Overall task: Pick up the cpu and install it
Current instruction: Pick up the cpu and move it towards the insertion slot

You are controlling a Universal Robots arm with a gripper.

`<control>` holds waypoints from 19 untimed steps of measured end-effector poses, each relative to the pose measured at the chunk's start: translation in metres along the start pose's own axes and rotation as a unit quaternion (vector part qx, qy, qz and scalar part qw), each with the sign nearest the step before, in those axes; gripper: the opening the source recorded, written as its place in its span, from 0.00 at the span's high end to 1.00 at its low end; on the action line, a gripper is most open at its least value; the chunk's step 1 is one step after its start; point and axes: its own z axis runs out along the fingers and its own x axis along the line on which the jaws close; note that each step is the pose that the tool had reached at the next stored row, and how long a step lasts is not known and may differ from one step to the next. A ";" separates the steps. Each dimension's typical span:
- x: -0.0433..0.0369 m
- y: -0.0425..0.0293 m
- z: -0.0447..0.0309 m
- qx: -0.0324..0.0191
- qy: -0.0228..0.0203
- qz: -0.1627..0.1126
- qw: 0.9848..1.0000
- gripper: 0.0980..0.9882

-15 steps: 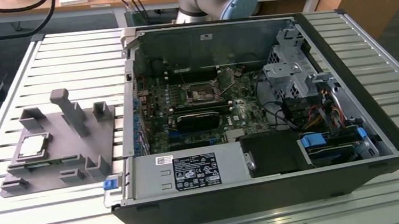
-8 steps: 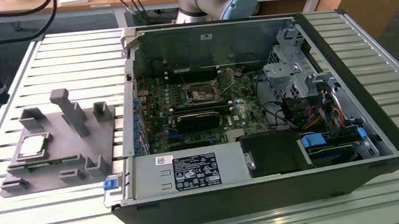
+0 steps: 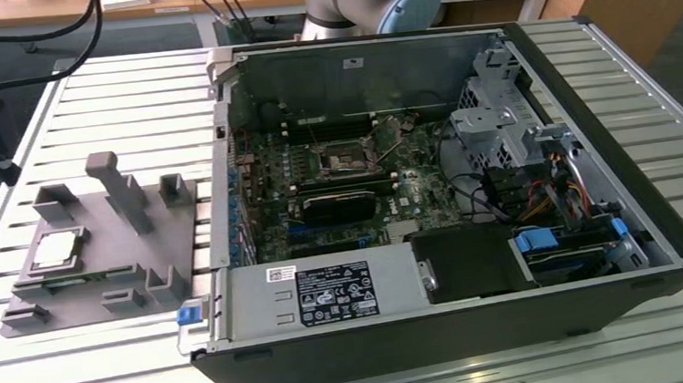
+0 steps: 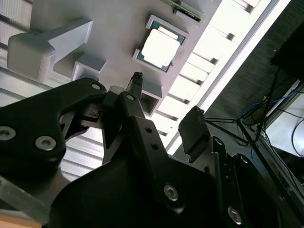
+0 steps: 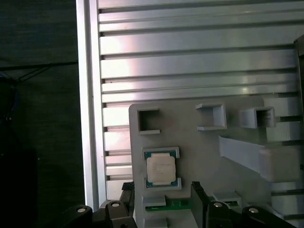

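Slatted aluminium table [image 3: 114, 90], bright and ribbed, carried an open computer case [image 3: 637, 223] in the middle of the exterior view. A grey plastic fixture plate [image 3: 108, 246] sat toward that view's lower left. The plate looked matte and moulded, with square hollow pockets and blocky upright posts rising from it.

The cpu [image 3: 57, 249] lay flat in a shallow seat on the plate, near its edge on the exterior view's left. In both wrist views it showed as a small square, its smooth silvery lid [image 5: 160, 169] glaring in the light above a thin green rim [image 4: 160, 47]. Short raised lips of the seat hugged two opposite sides.

The gripper [image 5: 161, 186] hung above the plate close to the chip. Its black, bolted fingers [image 4: 137, 80] were spread apart with nothing between them and were not touching the cpu.

By its look the chip would be very light and quite stiff, with a slick lid and a delicate underside. It seemed best pinched gently by the two rim edges the lips left free and kept level, never pressed from above. Inside the case, the green motherboard [image 3: 354, 190] lay bare, with a square socket [image 3: 345, 161] near its upper middle.
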 end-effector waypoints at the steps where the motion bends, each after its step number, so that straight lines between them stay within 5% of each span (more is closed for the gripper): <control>1: 0.0000 -0.0001 0.0018 0.000 0.000 0.000 1.000 0.45; 19: -0.0003 -0.0009 0.0178 0.000 0.001 0.000 1.000 0.45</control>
